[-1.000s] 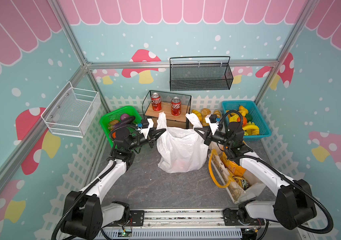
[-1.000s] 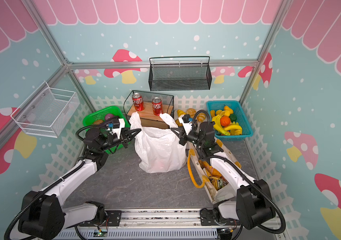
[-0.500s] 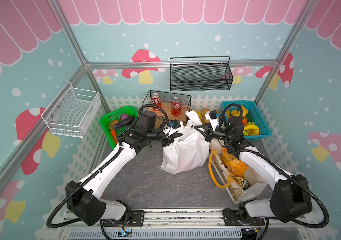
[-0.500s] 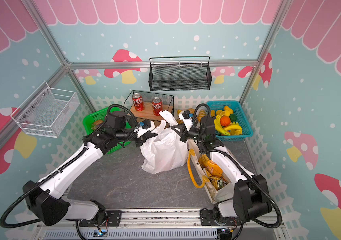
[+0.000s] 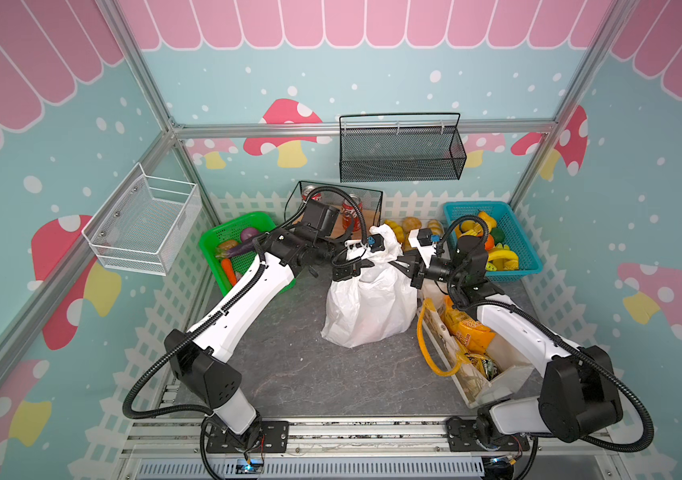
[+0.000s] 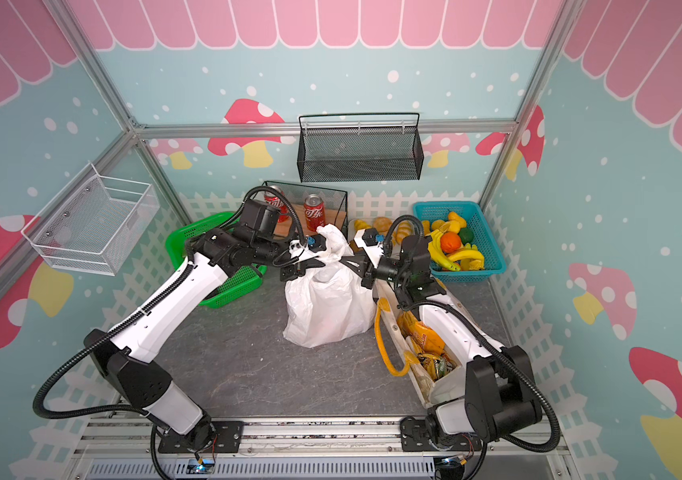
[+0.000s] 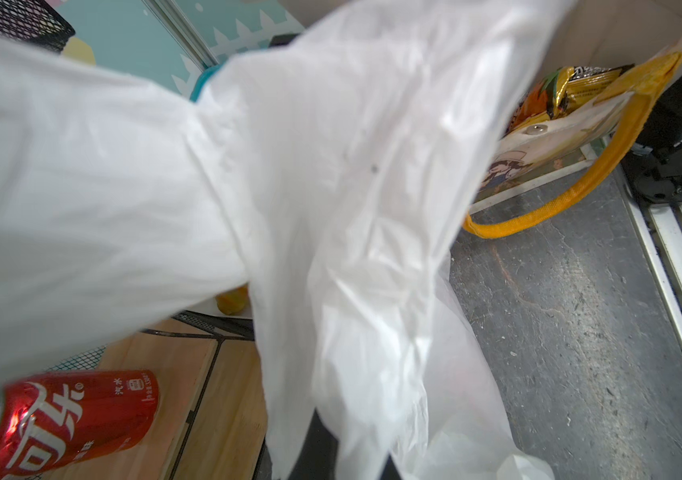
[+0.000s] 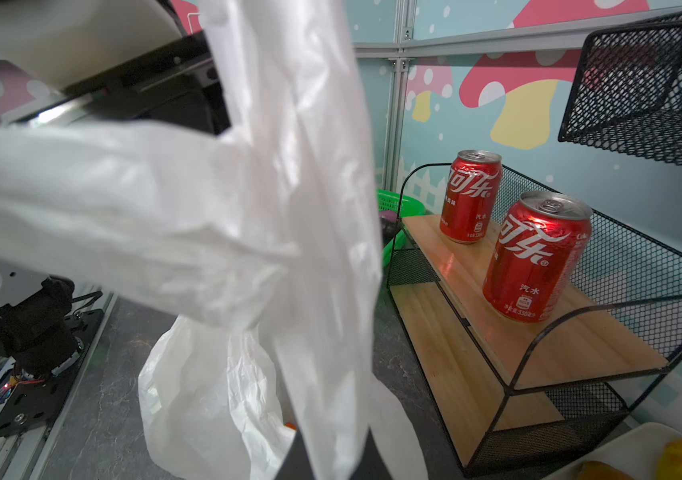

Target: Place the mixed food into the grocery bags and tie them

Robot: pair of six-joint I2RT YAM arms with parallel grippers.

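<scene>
The white plastic grocery bag (image 5: 368,307) (image 6: 326,307) stands mid-table with its two loop handles pulled up and crossed over its mouth. My left gripper (image 5: 362,262) (image 6: 310,262) reaches across the bag's top, shut on one handle (image 7: 331,166). From the right side my right gripper (image 5: 401,266) (image 6: 349,262) is shut on the other handle (image 8: 289,208). In both wrist views plastic covers most of the fingers. To the right lies the cream tote (image 5: 476,374) with yellow handles (image 5: 430,345), holding orange snack packets (image 5: 472,332). Toy vegetables (image 5: 243,247) sit in the green basket (image 5: 210,245).
A black wire rack (image 5: 374,199) with two red cans (image 8: 536,257) stands just behind the bag. A tray of bread rolls (image 5: 409,226) and a blue fruit basket (image 5: 513,232) sit at the back right. Wire baskets hang on the left wall (image 5: 144,224) and back wall (image 5: 401,149).
My left arm has swung right across the bag's top with its handle, crossing it over the other one. The bag's mouth has drawn together. The right gripper has barely moved.
</scene>
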